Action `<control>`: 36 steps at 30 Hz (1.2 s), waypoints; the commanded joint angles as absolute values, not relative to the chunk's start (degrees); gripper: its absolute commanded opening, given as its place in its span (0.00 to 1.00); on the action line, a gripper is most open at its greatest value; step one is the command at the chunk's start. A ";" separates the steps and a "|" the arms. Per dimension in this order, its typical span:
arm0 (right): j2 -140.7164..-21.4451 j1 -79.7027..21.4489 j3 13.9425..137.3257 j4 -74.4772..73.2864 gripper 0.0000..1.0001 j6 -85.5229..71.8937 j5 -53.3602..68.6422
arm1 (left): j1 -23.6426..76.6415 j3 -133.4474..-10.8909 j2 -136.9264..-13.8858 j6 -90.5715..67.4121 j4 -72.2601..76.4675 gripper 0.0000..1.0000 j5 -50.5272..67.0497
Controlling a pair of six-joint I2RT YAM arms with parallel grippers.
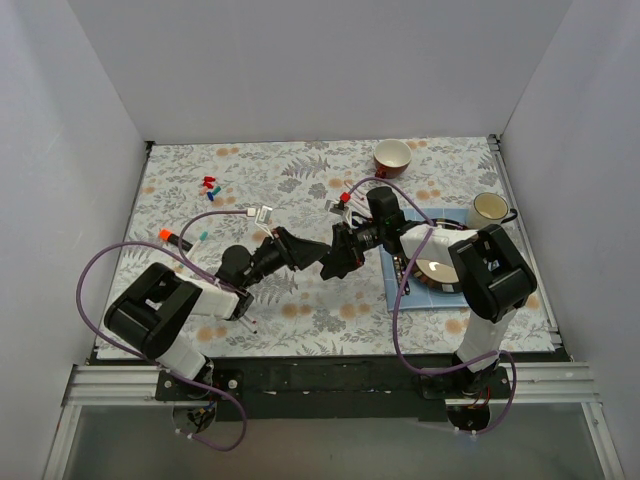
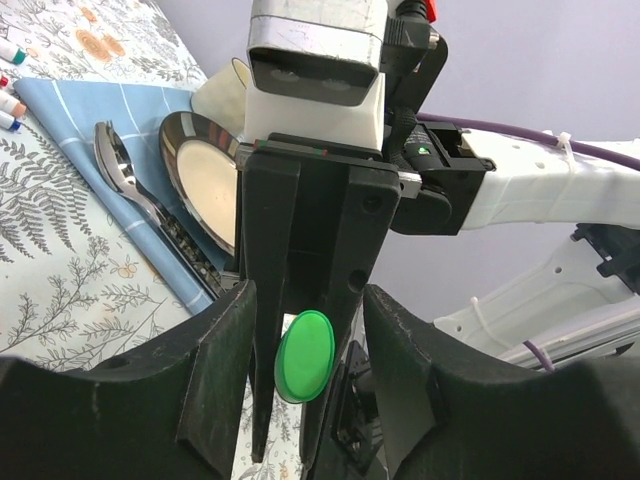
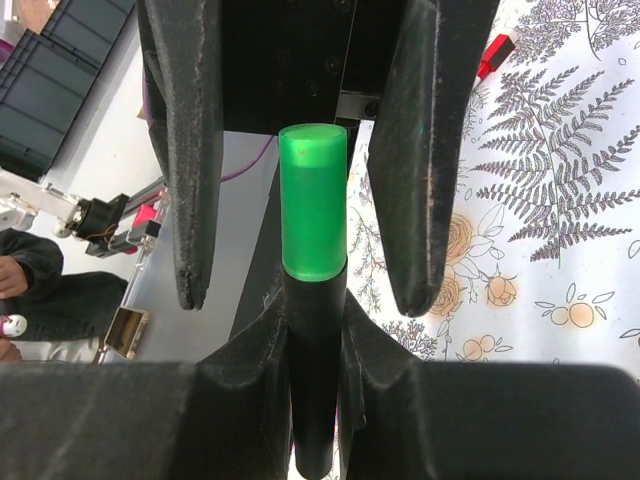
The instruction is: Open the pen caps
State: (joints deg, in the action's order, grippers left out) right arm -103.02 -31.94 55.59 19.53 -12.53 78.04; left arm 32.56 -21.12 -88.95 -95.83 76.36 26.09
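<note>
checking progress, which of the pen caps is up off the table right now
The green cap, on a pen clamped in the right gripper in mid-air. The small red and blue ones and the orange one lie on the tablecloth.

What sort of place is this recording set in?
Probably a lab robot cell dressed as a dining table: plain white walls, a floral tablecloth, and a plate on a blue placemat.

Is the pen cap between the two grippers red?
No, the cap shows bright green in the right wrist view.
</note>
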 commanded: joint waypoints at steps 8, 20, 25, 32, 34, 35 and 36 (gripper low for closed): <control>-104.06 -31.20 55.55 22.85 0.01 -14.32 78.84 | 34.98 -23.47 -90.97 -95.54 105.12 0.15 26.54; -103.71 -30.94 54.40 26.98 0.01 -17.84 79.72 | 34.01 -25.57 -80.77 -85.87 91.16 0.23 24.08; -103.27 -30.85 54.40 27.16 0.01 -17.93 79.72 | 34.10 -24.88 -81.30 -87.01 92.89 0.28 24.35; -103.36 -30.76 54.49 27.16 0.01 -18.02 79.72 | 34.10 -24.79 -82.09 -88.24 93.60 0.14 24.61; -103.36 -30.67 54.49 27.16 0.01 -18.11 79.72 | 34.10 -24.61 -82.00 -88.42 94.04 0.08 24.52; -103.62 -30.67 54.49 27.16 0.01 -18.19 79.72 | 34.10 -24.52 -81.83 -88.33 93.78 0.00 24.43; -103.62 -30.67 54.49 27.33 0.01 -18.28 79.72 | 34.10 -24.26 -81.30 -88.16 93.52 0.00 24.17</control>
